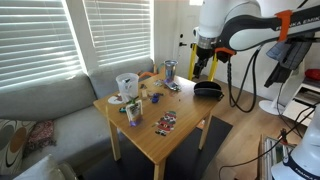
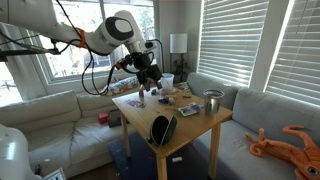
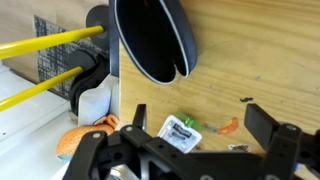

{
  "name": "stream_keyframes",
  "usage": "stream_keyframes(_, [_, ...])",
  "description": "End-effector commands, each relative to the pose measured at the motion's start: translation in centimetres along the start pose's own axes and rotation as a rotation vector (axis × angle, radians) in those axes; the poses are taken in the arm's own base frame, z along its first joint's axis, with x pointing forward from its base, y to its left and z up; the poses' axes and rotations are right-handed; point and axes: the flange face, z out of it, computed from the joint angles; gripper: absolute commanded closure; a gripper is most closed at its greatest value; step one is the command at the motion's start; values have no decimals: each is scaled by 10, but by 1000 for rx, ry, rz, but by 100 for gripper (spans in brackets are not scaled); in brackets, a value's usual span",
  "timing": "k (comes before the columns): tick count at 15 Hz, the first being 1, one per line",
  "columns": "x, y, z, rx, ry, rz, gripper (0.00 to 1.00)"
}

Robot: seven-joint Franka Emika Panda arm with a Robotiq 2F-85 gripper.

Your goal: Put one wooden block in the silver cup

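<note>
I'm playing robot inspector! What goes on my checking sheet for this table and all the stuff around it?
Surface: wooden table, with many small things scattered on it.
Job's things: silver cup stands upright near the window-side edge; wooden blocks are too small to tell from the other bits.
Clutter: clear container, dark cup, packets, black rounded thing.
Gripper: gripper is open and holds nothing, above the table.
Cables: black cables hang by the arm.
Surroundings: grey sofa, window blinds, orange octopus toy.
</note>
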Motion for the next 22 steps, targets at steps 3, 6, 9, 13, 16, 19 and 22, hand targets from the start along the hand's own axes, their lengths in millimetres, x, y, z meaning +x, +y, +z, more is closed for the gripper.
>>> stream_keyframes(3, [82, -3, 8, 157, 59, -175, 0])
stream_keyframes(6, [108, -8, 23, 258, 19, -305, 0])
stream_keyframes(9, [101, -8, 32, 254, 3, -316, 0])
stream_keyframes(13, [114, -7, 38, 290, -23, -369, 0])
stream_keyframes(16, [115, -6, 36, 292, -20, -372, 0])
stream_keyframes(19, [114, -6, 36, 292, -20, -373, 0])
stream_keyframes(22, [124, -12, 44, 276, -39, -353, 0])
